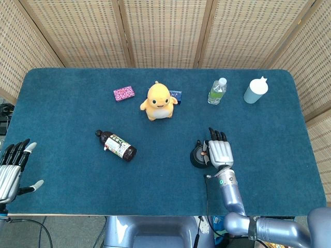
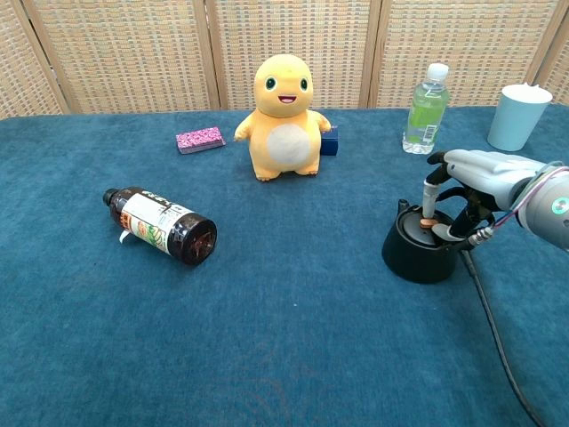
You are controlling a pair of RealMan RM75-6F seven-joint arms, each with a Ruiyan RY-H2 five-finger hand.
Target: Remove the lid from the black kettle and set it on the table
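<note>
The black kettle [image 1: 196, 155] [image 2: 413, 256] stands on the blue table [image 1: 67, 113], right of centre, and its lid [image 2: 416, 229] sits on top of it. My right hand [image 1: 220, 151] [image 2: 480, 173] reaches over it from the right. A finger [image 2: 428, 197] and the thumb come down onto the lid and pinch at its knob; the other fingers stretch out above. My left hand [image 1: 11, 173] hangs at the table's near left corner with its fingers spread and holds nothing. It shows only in the head view.
A dark bottle [image 1: 116, 145] [image 2: 162, 225] lies on its side left of centre. At the back are a yellow plush toy [image 1: 158, 102] [image 2: 284, 116], a pink packet [image 1: 124, 93], a water bottle [image 1: 217, 91] [image 2: 425, 108] and a pale blue cup [image 1: 255, 90] [image 2: 518, 116]. A cable [image 2: 498, 329] trails from my right wrist.
</note>
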